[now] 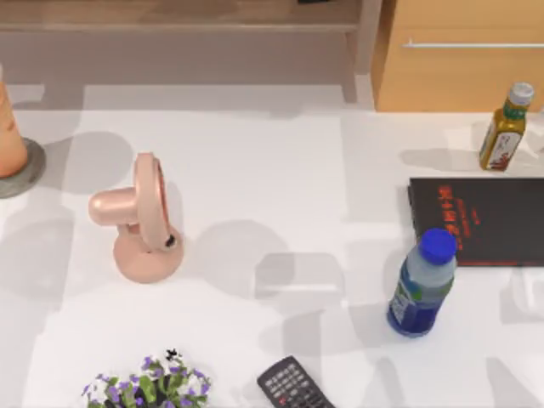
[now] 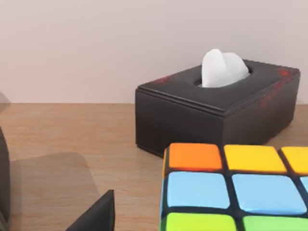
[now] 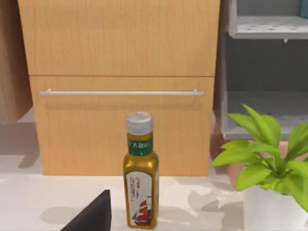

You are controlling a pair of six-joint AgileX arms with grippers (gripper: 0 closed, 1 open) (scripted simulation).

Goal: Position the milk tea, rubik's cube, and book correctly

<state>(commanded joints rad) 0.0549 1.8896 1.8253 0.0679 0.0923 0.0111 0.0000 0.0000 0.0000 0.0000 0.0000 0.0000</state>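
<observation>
Fingers [image 2: 98, 214] of my left gripper [image 2: 50, 209] stood apart with bare wood between them, and the rubik's cube [image 2: 236, 190] sat just beside that gap rather than inside it, on a wooden surface [image 2: 72, 139] with a black tissue box [image 2: 216, 110] close beyond it. I judged the next move needed a sideways shift to bring the cube between the jaws. My right gripper [image 3: 91, 216] hung over the white table [image 1: 272, 170], facing the olive-yellow bottle [image 3: 140, 173], a potted plant [image 3: 269, 159] and the cabinet drawer [image 3: 120, 125]. From above, the book [image 1: 489, 221] lay flat at the table's right side, long axis running left to right, nearer my right arm; the blue-capped bottle [image 1: 422, 285] stood at its near left corner, in the way. The milk tea [image 1: 8, 127] stood at the far left on a grey coaster [image 1: 32, 170], near the pink fan [image 1: 140, 221].
</observation>
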